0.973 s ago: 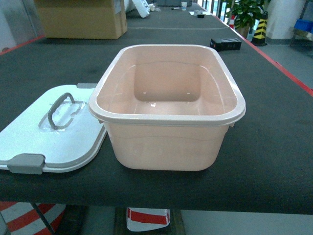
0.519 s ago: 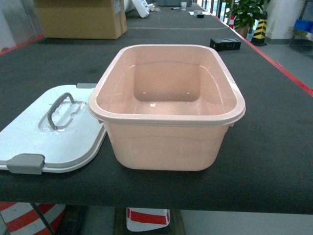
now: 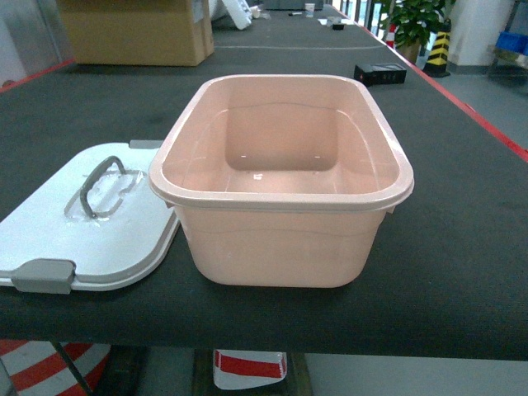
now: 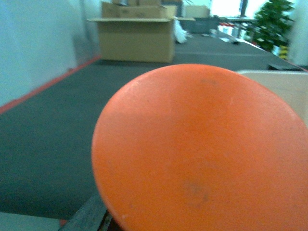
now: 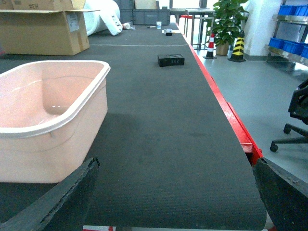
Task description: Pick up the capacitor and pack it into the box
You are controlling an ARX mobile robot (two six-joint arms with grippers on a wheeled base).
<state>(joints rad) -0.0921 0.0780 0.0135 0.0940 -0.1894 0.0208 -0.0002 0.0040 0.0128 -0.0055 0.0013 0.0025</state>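
The box (image 3: 280, 186) is a pale pink tub standing open and empty at the table's middle; its white lid (image 3: 82, 219) with a grey handle lies flat to its left. An orange-red disc, the capacitor (image 4: 202, 149), fills the left wrist view right at the camera, above the table's near edge. It hides my left gripper except a dark finger edge (image 4: 89, 214); the box rim (image 4: 279, 79) shows behind it. My right gripper (image 5: 175, 192) is open over bare mat to the right of the box (image 5: 53, 120). Neither gripper shows in the head view.
A brown cardboard carton (image 3: 136, 33) stands at the back left and a small black case (image 3: 380, 74) at the back right. The table's red edge (image 5: 231, 120) runs along the right, with an office chair (image 5: 298, 115) and blue bins (image 3: 511, 41) beyond.
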